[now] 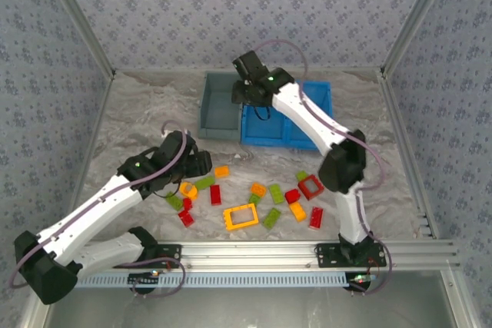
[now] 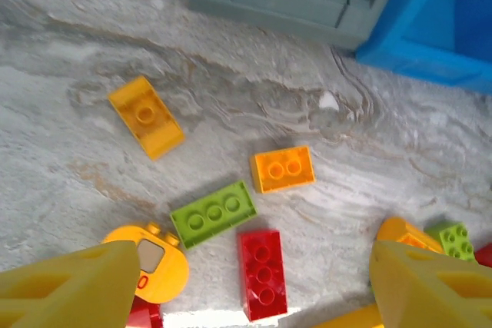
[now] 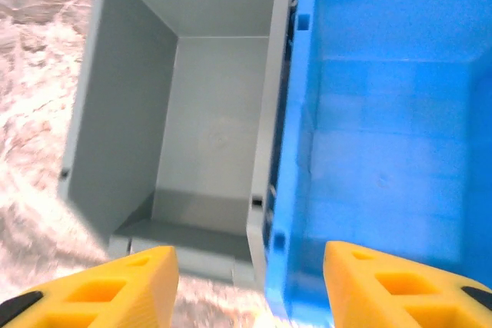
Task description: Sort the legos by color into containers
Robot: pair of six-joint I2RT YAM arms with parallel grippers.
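Note:
The legos lie scattered on the near table, among them a yellow frame (image 1: 241, 216) and a red frame (image 1: 311, 187). My left gripper (image 1: 200, 165) hovers open over their left end. Between its fingers lies a red brick (image 2: 263, 273), untouched, with a green brick (image 2: 213, 213) and an orange brick (image 2: 282, 168) just beyond. A yellow brick (image 2: 146, 115) lies farther off. My right gripper (image 3: 250, 259) hangs open and empty over the shared wall of the containers, the grey bin (image 3: 115, 113) and a blue bin (image 3: 300, 74). I see no bricks in the parts of the bins that show.
A round yellow piece (image 2: 150, 270) sits by my left finger (image 2: 69, 289). The three bins stand side by side at the back, grey bin (image 1: 219, 105) left and two blue bins (image 1: 265, 132) right. Aluminium rails (image 1: 254, 251) frame the near edge, and patterned walls close the sides.

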